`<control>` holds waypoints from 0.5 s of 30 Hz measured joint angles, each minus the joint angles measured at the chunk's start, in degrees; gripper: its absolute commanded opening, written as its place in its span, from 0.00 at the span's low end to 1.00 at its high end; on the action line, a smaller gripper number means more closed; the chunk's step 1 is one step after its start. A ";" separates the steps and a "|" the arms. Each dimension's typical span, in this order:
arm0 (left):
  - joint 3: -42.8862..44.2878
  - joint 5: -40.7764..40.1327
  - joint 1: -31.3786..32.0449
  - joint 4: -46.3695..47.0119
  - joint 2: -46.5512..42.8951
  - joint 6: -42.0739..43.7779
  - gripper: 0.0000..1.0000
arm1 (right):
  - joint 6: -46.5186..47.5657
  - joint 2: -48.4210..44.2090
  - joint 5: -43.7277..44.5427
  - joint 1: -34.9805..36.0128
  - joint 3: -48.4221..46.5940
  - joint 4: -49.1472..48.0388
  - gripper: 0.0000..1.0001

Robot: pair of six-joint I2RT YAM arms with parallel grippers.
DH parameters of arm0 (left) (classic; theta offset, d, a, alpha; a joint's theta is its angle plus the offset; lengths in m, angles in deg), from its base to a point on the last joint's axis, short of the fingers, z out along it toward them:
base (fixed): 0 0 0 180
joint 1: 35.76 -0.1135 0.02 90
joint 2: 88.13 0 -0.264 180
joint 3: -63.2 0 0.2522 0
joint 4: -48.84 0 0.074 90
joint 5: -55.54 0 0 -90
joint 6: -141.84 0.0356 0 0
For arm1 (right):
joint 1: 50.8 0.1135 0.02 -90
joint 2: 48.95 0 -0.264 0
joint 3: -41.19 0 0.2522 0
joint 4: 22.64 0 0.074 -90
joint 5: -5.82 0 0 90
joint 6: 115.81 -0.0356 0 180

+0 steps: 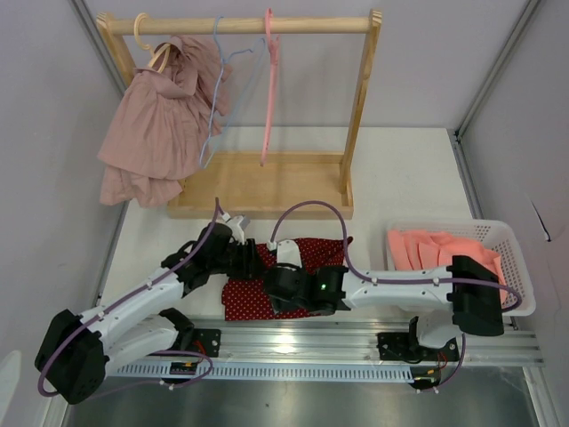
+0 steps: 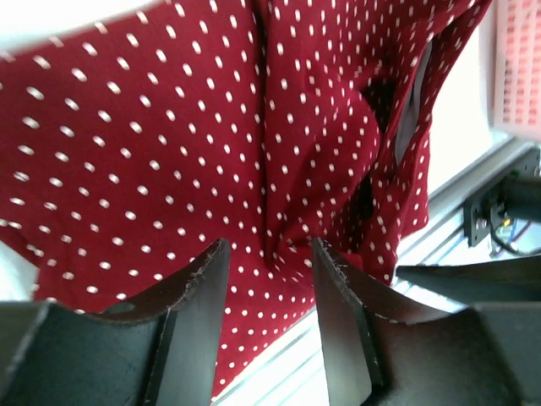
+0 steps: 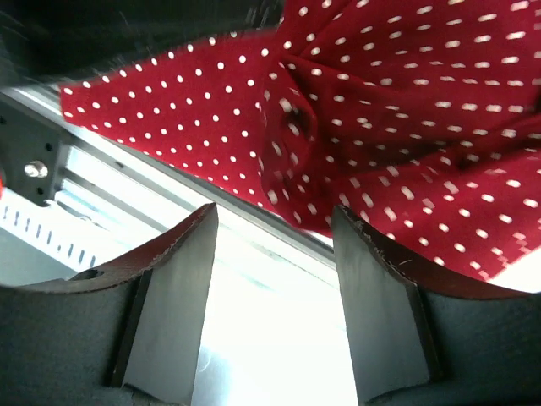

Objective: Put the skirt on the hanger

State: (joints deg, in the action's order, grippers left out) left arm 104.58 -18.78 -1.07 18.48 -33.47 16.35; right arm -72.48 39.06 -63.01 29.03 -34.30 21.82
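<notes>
The skirt (image 1: 244,301) is dark red with white dots and lies crumpled on the table's near side, between both arms. My left gripper (image 1: 253,261) hovers over it. In the left wrist view its jaws (image 2: 269,245) stand apart, with a raised fold of the skirt (image 2: 169,127) between the tips. My right gripper (image 1: 277,286) is at the skirt's near edge. In its own view the right gripper (image 3: 275,211) is open and empty, the skirt (image 3: 406,110) just past its tips. An empty pink hanger (image 1: 268,89) and a pale blue hanger (image 1: 216,98) hang on the wooden rack.
A pink dress (image 1: 156,133) hangs at the rack's left end, above the wooden base (image 1: 258,182). A white basket (image 1: 520,267) holding coral cloth (image 1: 436,249) stands at the right. A metal rail (image 1: 356,342) runs along the near edge, close under the skirt.
</notes>
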 measured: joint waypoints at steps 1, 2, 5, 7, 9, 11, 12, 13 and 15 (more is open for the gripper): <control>-0.33 0.26 0.39 0.09 0.09 -0.11 0.50 | -0.09 -1.05 0.48 0.00 0.02 0.48 0.63; -0.59 0.39 1.03 0.26 0.17 -0.24 0.52 | -0.13 -1.88 0.83 0.00 0.00 0.81 0.63; -1.09 0.72 3.50 1.55 0.79 -0.98 0.58 | -0.37 -4.74 1.90 -0.39 0.00 1.95 0.63; -1.55 0.76 4.83 2.71 1.38 -1.62 0.62 | -0.70 -5.64 2.21 -0.90 0.00 2.36 0.63; -1.90 0.76 5.60 3.41 1.75 -2.47 0.64 | -1.31 -5.92 2.78 -1.95 0.00 3.17 0.64; -1.97 0.61 5.92 4.04 1.79 -3.13 0.64 | -1.90 -5.92 3.63 -3.34 0.00 5.07 0.64; -1.97 0.48 6.01 4.55 1.79 -3.56 0.65 | -2.25 -5.95 3.93 -4.31 -0.04 6.12 0.65; -1.97 0.50 6.03 4.63 1.79 -3.58 0.65 | -2.54 -5.95 4.22 -5.35 -0.11 7.23 0.65; -1.95 0.39 6.05 4.90 1.81 -3.63 0.65 | -2.71 -6.21 4.04 -8.83 -0.24 9.05 0.65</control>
State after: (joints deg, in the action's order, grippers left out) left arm 102.64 -18.38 4.99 23.37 -31.66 12.73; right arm -75.19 32.85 -58.97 20.20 -34.54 30.87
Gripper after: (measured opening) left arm 0.649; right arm 0.651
